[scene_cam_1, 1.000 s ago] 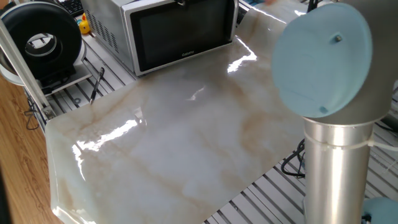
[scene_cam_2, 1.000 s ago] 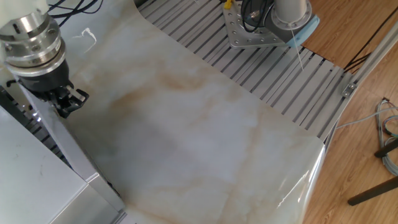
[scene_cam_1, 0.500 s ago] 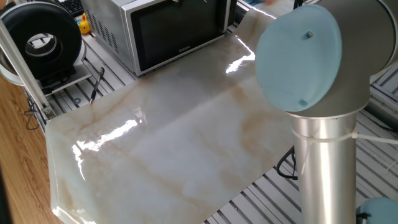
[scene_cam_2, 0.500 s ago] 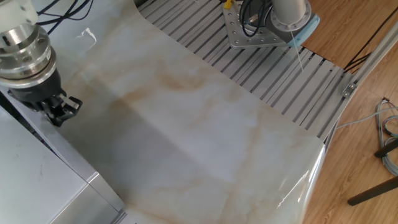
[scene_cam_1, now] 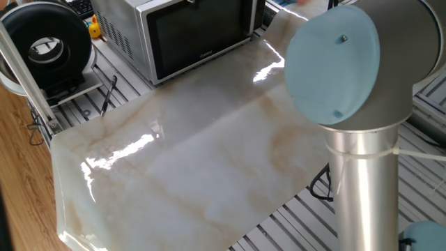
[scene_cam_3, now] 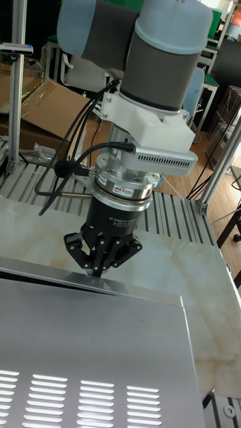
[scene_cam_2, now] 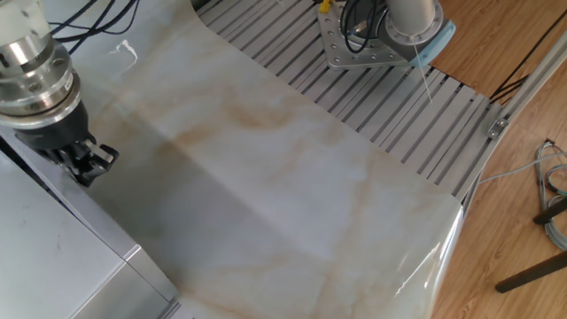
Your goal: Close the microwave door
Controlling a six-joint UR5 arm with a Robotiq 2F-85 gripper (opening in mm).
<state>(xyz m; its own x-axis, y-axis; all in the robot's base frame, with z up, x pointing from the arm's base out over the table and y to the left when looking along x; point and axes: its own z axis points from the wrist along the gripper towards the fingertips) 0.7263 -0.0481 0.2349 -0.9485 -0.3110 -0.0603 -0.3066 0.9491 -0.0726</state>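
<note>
The microwave (scene_cam_1: pixel 174 35) sits at the far end of the marble desk (scene_cam_1: pixel 195 153), its door (scene_cam_1: pixel 202 35) slightly ajar. The tool (scene_cam_3: pixel 99 269), fingers pinched together, presses at the door's top edge.

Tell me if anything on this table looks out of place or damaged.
Nothing stands out. The microwave sits square at the table's far edge, and the microwave door looks slightly open. The gripper is at the door's top edge. No spills or damage show.
</note>
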